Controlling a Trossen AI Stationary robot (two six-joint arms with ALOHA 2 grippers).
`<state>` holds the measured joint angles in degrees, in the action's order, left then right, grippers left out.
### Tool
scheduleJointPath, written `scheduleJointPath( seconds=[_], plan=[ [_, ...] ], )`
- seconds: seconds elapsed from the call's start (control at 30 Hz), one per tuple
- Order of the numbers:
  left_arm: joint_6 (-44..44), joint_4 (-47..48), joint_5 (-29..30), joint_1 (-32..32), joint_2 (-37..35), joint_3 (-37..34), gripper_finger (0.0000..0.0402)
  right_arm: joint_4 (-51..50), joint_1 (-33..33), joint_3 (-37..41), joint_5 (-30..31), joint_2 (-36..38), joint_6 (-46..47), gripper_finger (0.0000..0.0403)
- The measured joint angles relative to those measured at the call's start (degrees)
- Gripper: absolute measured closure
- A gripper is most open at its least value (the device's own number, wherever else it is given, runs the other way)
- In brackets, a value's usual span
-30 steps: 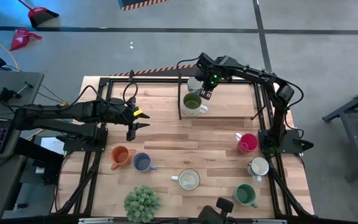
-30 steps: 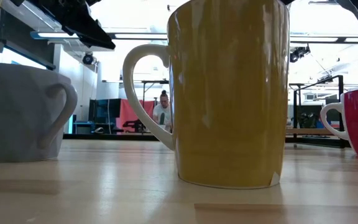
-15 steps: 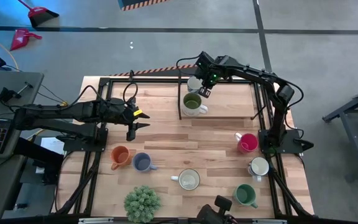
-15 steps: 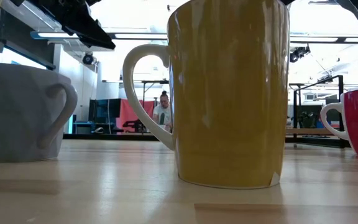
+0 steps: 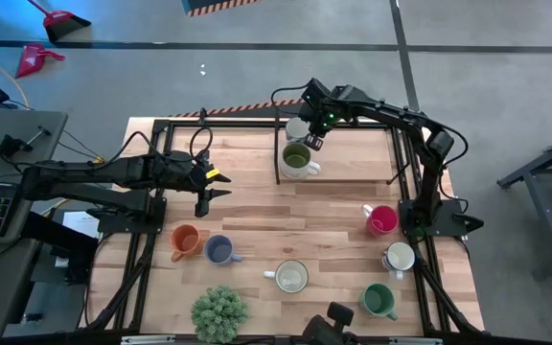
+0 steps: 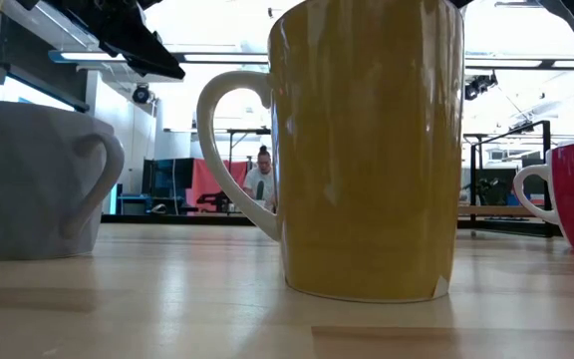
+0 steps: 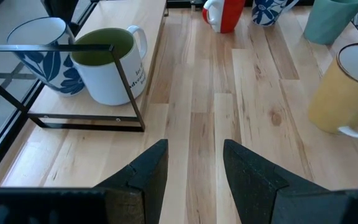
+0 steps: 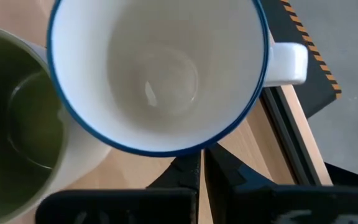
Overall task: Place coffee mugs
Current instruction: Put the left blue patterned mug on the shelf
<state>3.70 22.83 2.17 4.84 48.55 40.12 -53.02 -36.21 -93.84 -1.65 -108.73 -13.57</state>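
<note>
Two coffee mugs stand on a raised wooden shelf (image 5: 362,163) at the table's far side: a white mug with a blue rim (image 5: 298,128) and a white mug with an olive inside (image 5: 297,160). My right gripper (image 5: 316,140) is shut and points steeply down right beside the blue-rimmed mug (image 8: 160,68). My left gripper (image 5: 209,188) hangs open over the table's left part, with bare wood between its fingers (image 7: 194,168). Other mugs stand on their bases on the near half: orange (image 5: 186,240), blue-grey (image 5: 219,251), yellow (image 5: 290,278), magenta (image 5: 382,220), white (image 5: 400,257), dark green (image 5: 379,301). My right gripper's shut fingers (image 8: 199,168) stand close by the outer wall of the blue-rimmed mug, below its rim (image 8: 185,148) and a little round from its handle (image 8: 288,62). The rim hides the fingertips, so I cannot tell whether they touch the mug.
A bushy potted plant (image 5: 219,312) stands at the near edge. A black wire frame (image 7: 86,121) edges the shelf. In the low view the yellow mug (image 6: 367,150) fills the middle, with the grey mug (image 6: 28,179) left of it. Bare wood lies at the table's middle (image 5: 286,216).
</note>
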Motion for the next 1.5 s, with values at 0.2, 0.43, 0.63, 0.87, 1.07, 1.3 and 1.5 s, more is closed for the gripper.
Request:
scheduleJointPath(
  seconds=[0.2,0.43,0.63,0.87,1.07,1.3,1.5],
  plan=[
    [0.00,0.00,0.00,-0.01,-0.02,0.00,0.0259,0.26,0.38,0.00,-0.60,0.00,-0.61,0.0403],
    [0.00,0.00,-0.01,-0.01,-0.02,0.00,0.0259,1.25,0.81,0.00,-2.69,0.00,-1.06,0.0403],
    [0.00,0.00,-0.02,-0.02,0.00,0.00,0.0259,1.18,0.76,0.00,-3.10,0.00,-1.08,0.0403],
    [0.63,0.02,0.00,-0.01,0.00,0.00,0.0259,1.13,0.76,0.00,-3.36,0.00,-1.52,0.0403],
    [0.63,0.01,0.00,-0.02,0.00,0.00,0.0259,1.10,0.76,0.00,-4.84,0.00,-1.93,0.0403],
    [0.62,0.02,-0.01,-0.02,-0.02,0.00,0.0259,1.13,0.76,0.00,-3.99,-0.01,-1.93,0.0403],
    [0.61,0.02,-0.02,-0.02,-0.02,0.00,0.0259,-4.34,0.74,0.00,3.83,-0.02,-0.20,0.0403]
  ],
)
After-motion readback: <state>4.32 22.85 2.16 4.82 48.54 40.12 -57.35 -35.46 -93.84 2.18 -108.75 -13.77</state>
